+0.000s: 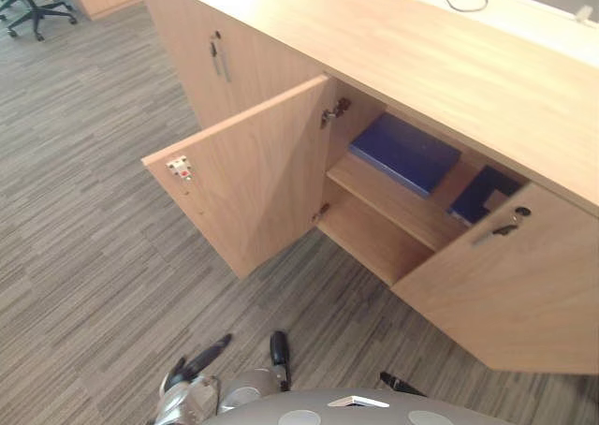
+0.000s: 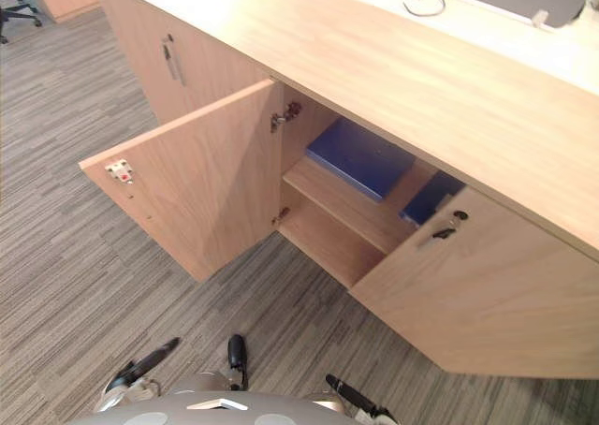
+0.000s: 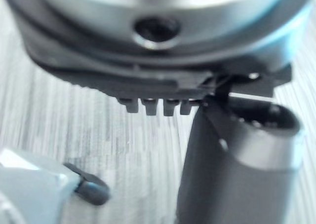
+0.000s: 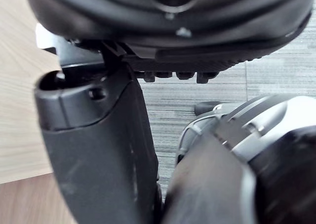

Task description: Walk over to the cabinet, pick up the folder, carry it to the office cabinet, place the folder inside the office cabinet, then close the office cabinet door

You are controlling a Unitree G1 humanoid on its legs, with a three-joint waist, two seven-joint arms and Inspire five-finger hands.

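My left hand (image 1: 206, 356) and right hand (image 2: 349, 395) hang relaxed and empty. The blue folder (image 1: 404, 152) lies well ahead of them, inside the open office cabinet (image 1: 421, 65).

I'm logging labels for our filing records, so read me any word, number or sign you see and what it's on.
No text can be read.
The blue folder on the upper shelf: plain cover, no label showing.
The second blue folder beside it: no print showing.
The white and red fitting on the open door: too small to tell any marking.
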